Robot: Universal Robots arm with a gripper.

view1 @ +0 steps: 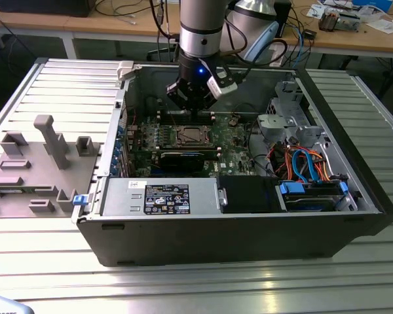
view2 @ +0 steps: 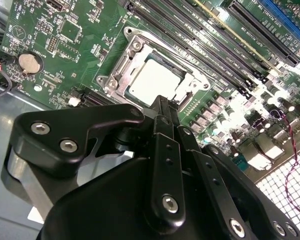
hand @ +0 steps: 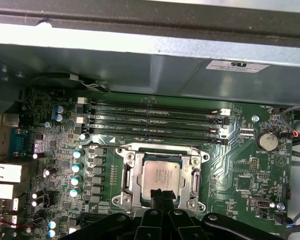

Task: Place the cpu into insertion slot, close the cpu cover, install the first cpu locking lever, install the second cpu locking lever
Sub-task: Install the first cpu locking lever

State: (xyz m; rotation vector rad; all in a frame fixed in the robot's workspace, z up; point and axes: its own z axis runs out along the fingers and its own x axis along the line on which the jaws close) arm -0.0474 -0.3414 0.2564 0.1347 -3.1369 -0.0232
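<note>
Hovering gripper (hand: 160,196) over cpu (hand: 161,175) — seated in insertion slot (hand: 127,180)

Cpu (hand: 161,176) seated in the insertion slot (hand: 127,175) on the motherboard (hand: 240,170), cpu cover (view2: 121,64) closed around it, memory slots (hand: 155,120) just beside the socket, coin battery (hand: 266,141) well apart, gripper (view1: 193,97) above the board inside the computer case (view1: 249,229).

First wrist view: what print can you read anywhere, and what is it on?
Nothing reads clearly.
White sticker on the grey case wall: print too small.
cpu top: faint etched lines, unreadable.
Green motherboard: white silkscreen marks too small.
Power supply label in the exterior view: too small.
</note>
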